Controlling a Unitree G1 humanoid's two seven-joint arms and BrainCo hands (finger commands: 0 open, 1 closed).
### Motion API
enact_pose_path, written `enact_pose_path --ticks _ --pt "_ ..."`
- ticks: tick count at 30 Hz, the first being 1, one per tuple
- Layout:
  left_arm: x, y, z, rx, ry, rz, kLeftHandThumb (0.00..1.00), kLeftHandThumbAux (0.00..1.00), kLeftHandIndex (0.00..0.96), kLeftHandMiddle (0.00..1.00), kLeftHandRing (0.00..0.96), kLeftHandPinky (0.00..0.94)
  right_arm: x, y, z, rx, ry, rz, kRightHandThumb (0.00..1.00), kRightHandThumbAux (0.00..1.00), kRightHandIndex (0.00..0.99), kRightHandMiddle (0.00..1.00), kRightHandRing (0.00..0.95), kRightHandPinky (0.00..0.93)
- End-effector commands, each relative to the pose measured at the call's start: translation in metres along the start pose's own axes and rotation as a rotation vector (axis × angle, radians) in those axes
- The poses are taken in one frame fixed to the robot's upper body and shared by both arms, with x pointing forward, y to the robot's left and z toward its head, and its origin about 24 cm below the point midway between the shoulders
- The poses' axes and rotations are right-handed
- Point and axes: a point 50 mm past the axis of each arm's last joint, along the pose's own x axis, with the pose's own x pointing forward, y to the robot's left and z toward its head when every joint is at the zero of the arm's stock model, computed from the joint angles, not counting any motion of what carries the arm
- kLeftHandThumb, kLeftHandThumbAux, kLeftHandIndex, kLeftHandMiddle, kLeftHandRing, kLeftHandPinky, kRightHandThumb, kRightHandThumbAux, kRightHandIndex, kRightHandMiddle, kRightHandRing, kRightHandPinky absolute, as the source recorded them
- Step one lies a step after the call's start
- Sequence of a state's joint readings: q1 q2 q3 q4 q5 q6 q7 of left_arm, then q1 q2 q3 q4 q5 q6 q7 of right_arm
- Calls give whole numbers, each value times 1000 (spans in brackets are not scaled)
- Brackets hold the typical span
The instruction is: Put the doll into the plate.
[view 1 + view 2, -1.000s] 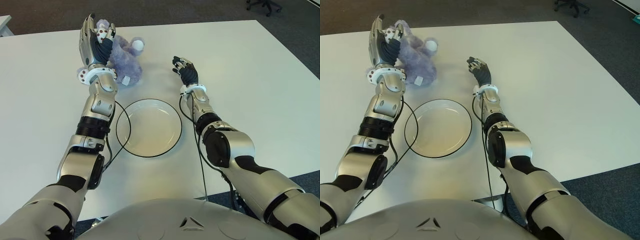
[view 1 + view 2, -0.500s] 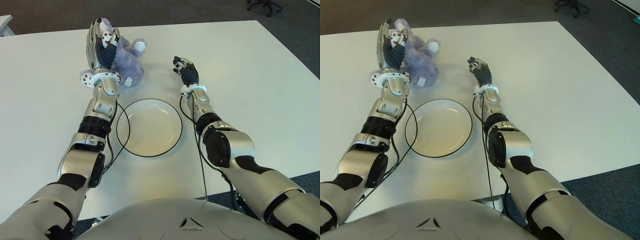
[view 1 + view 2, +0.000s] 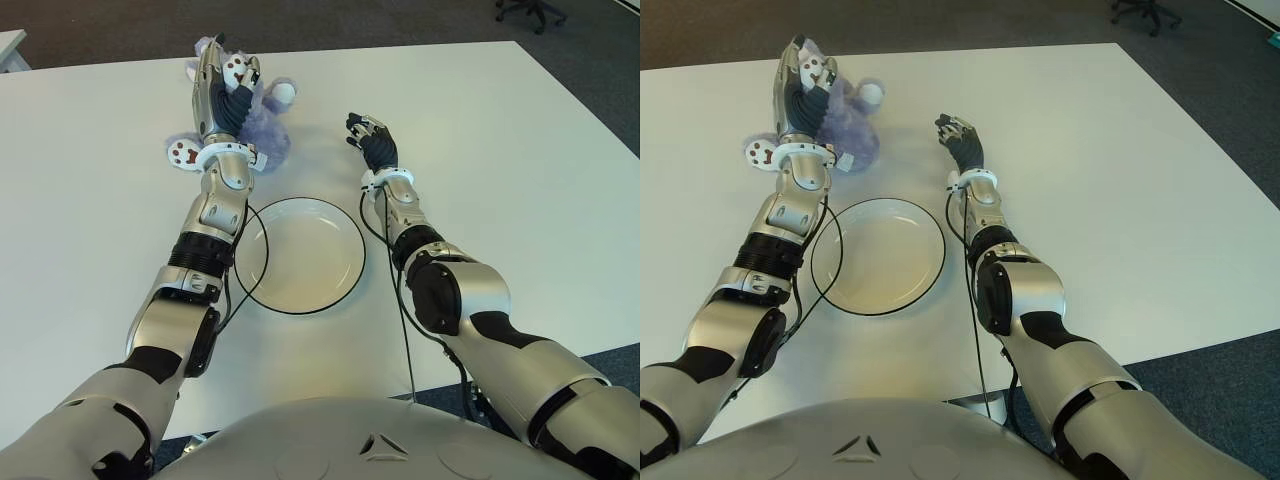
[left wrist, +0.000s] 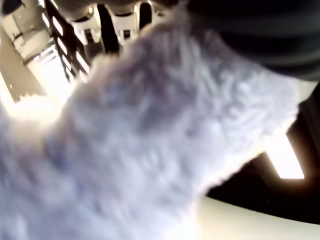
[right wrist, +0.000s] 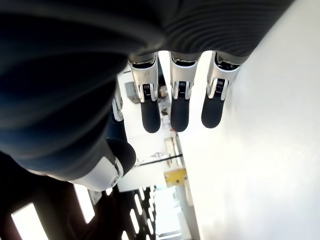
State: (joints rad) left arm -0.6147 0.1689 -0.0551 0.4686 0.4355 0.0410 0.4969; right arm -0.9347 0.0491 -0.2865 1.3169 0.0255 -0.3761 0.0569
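The purple plush doll (image 3: 262, 125) sits on the far left part of the white surface (image 3: 520, 170), just beyond the empty white plate (image 3: 300, 255) with its dark rim. The left hand (image 3: 226, 98) is on it, fingers still straight and open alongside its body; the left wrist view is filled with fluffy pile pressed against the palm, but the doll is not gripped yet and still lies on the surface. It looks light and very soft, so it should squash and sag instead of slipping, and nothing about it seems fragile. The plump middle is the best place to hold; a limb or an ear would likely let it dangle and swing. The right hand (image 3: 372, 141) shows right of the doll, fingers loosely extended and holding nothing.
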Motion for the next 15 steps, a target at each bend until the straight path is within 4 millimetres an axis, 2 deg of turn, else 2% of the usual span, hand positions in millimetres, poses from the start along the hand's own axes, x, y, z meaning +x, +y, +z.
enact_pose_path --ticks 1,7,15 --pt "-7 -9 -9 -31 65 -52 382 241 3 102 78 39 -12 -3 -31 5 125 -18 699 734 404 174 145 178" --pt "-10 -18 -16 -91 91 -46 363 260 0 94 72 42 -12 -3 -31 -2 127 -18 699 734 404 174 144 172" --pt "-9 -16 -7 -131 56 68 311 244 0 135 127 88 -13 -3 -32 -14 121 -24 698 734 404 173 141 168"
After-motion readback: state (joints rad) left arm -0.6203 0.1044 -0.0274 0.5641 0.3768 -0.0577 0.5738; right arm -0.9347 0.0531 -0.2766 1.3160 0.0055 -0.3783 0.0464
